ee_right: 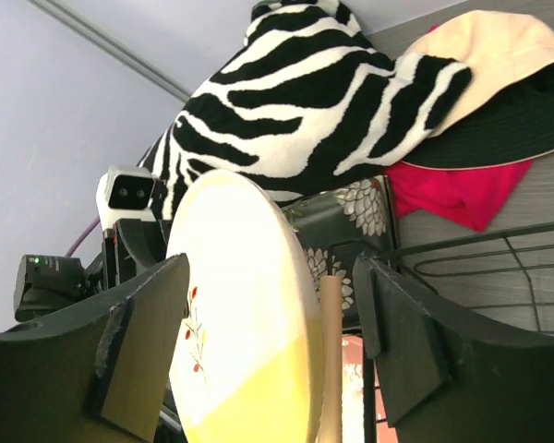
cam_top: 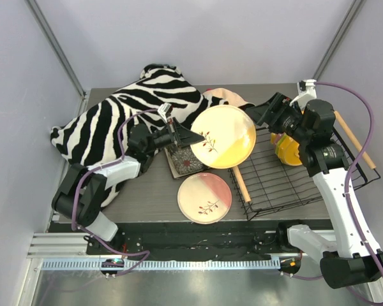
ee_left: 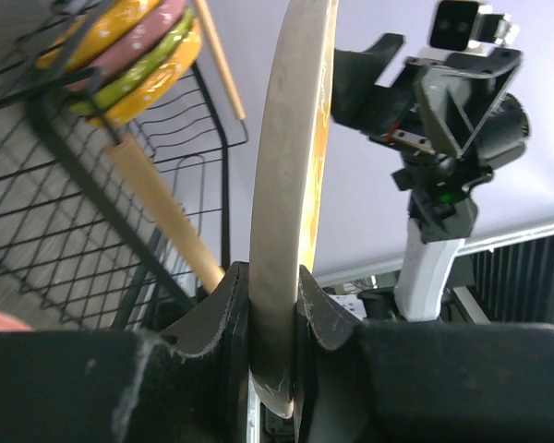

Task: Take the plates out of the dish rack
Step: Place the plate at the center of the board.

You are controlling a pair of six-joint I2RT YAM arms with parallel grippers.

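Handing off yellow-cream plate (cam_top: 223, 136): left gripper (cam_top: 182, 135) pinches its rim, right gripper (cam_top: 266, 113) gapes wide either side, not clamping. Plate hangs in air just left of dish rack (cam_top: 287, 185). Next, you likely back right arm off, then lower plate beside pink-cream plate (cam_top: 204, 197).

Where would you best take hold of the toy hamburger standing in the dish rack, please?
Probably its top rim, from above: the toy hamburger stands tilted on edge in the dish rack, rim exposed, with rack wires by its lower part.
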